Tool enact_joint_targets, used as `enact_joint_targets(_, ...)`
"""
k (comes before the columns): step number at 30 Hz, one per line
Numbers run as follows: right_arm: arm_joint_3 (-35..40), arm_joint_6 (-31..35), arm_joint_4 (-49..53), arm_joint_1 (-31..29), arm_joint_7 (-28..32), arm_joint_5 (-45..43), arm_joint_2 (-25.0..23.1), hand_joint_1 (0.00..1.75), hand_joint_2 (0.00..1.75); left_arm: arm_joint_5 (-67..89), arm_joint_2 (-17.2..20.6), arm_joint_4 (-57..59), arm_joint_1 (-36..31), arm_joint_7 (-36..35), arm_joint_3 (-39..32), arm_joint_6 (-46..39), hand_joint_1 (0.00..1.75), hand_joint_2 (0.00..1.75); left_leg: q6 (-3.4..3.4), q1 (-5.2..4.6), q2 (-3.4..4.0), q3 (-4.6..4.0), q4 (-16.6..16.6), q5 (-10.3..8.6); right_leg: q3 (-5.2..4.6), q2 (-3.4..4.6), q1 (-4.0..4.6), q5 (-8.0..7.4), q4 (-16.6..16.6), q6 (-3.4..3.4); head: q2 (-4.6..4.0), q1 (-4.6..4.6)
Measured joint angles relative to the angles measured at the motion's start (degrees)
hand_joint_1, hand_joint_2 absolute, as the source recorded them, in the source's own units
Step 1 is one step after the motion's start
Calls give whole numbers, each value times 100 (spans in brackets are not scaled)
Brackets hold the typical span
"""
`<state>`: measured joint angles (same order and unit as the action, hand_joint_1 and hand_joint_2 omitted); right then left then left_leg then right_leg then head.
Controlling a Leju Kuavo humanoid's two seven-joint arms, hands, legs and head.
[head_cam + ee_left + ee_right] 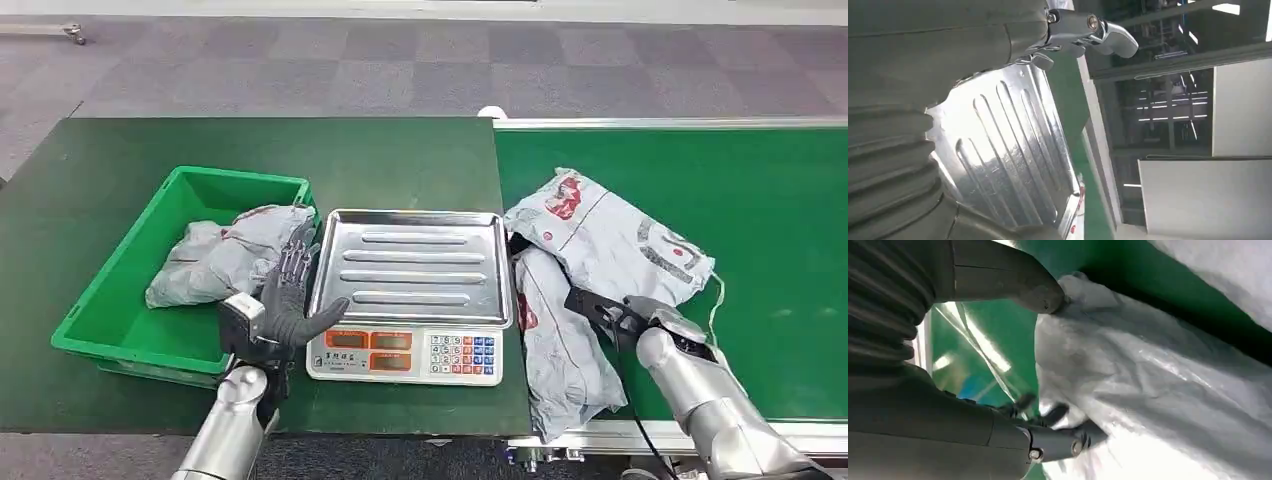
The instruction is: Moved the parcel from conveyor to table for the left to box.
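Two grey parcels lie on the green conveyor (pixel 780 250) at the right. The nearer parcel (pixel 560 360) hangs partly over the belt's front edge, and the farther parcel (pixel 610 235) lies behind it. My right hand (pixel 610 312) grips the nearer parcel (pixel 1158 390) at its edge, with the thumb (pixel 1038 290) on one side and the fingers (pixel 1068 437) curled against the other. My left hand (pixel 288 298) is open with fingers spread, between the green box (pixel 110 300) and the scale. A third grey parcel (pixel 215 258) lies inside the box.
A scale (pixel 405 352) with a silver tray (pixel 410 265) stands on the dark green table (pixel 100 150), between the box and the conveyor. The tray (pixel 1008 145) sits right beside my left hand's fingers (pixel 1108 37). Grey carpet lies beyond the table.
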<state>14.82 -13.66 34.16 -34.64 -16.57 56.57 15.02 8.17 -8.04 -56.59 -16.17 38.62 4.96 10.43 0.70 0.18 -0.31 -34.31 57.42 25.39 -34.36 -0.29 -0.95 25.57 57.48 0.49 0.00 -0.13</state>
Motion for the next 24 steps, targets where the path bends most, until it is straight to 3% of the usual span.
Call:
enact_joint_targets(10,140,-361,89,9,337,-116,125,175,175,-50,-2,46,-23,4,70,-44,0,175,0,0,2,1,1,0,1,0,0,0,0,0,0,2)
enact_joint_targets(24,293,-350,85,18,607,-157,155,175,175,-96,4,90,-26,57,74,-111,0,175,0,0,1,-3,0,0,4,0,0,0,2,0,0,4)
